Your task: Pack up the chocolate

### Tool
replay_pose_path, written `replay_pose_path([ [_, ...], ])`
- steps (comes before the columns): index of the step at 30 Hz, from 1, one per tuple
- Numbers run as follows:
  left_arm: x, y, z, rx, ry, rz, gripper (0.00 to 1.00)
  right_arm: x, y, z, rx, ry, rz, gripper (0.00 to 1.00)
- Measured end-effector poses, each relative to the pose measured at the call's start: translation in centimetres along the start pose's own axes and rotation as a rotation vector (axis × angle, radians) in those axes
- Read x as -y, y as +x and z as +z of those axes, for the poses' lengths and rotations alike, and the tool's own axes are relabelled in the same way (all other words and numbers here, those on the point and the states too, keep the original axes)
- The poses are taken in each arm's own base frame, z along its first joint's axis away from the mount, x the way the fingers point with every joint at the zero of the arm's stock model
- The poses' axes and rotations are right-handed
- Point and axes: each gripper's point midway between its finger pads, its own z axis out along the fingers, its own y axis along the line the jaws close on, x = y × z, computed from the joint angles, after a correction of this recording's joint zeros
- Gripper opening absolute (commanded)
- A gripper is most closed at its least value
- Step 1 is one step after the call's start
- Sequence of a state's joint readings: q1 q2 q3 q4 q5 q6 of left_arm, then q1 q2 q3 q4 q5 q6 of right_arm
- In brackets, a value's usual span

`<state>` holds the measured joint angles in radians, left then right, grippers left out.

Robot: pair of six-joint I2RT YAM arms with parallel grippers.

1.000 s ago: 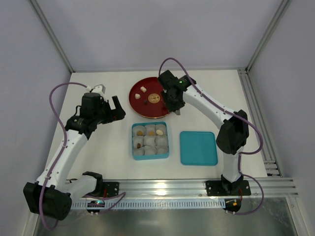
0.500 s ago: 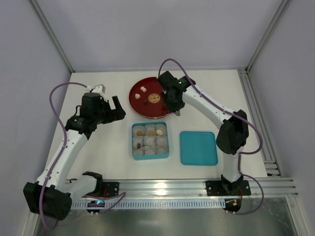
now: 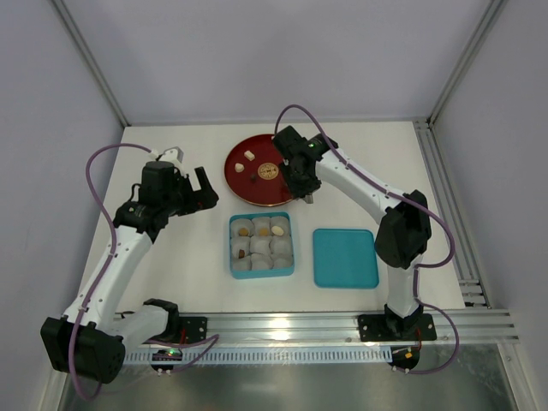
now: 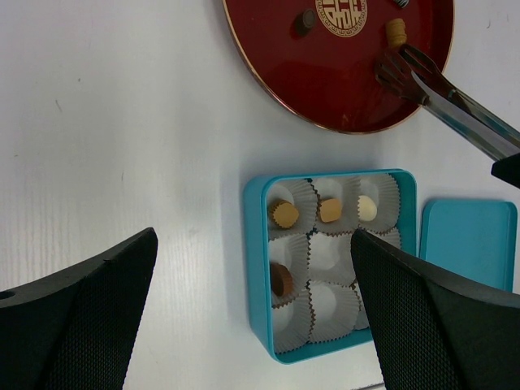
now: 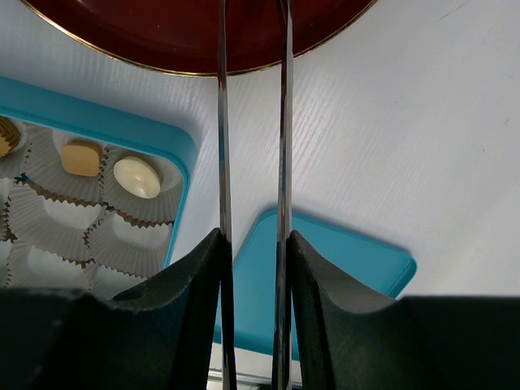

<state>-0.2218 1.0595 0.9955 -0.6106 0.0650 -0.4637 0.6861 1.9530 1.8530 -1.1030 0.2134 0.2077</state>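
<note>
Right wrist view: tongs [image 5: 223,122] tips off-frame.

A white table [image 3: 193,145] stands enclosed by pale grey walls [image 3: 257,51] and aluminium framing [image 3: 86,58].

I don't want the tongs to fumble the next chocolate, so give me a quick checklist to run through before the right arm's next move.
1. Tongs secure in the right gripper: ok, its fingers press both blades.
2. Tong tips around a piece: not ok, they sit beside the tan chocolate on the red plate, not around it.
3. Tip gap wide enough: cannot tell.
4. Free cup in the blue box: ok, the centre paper cup is empty.
5. Left gripper clear of the path: ok, open and off to the left of plate and box.
</note>
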Motion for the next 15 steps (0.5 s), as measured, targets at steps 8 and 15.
replay_pose_path([
  [8, -0.01, 0.02, 0.04, -0.001, -0.001, 0.0, 1.0, 0.01, -0.02, 0.0, 0.001, 0.001, -0.001, 0.34],
  [15, -0.01, 0.01, 0.04, -0.001, 0.0, 0.0, 1.0, 0.02, -0.04, 0.0, 0.001, 0.001, 0.0, 0.34],
])
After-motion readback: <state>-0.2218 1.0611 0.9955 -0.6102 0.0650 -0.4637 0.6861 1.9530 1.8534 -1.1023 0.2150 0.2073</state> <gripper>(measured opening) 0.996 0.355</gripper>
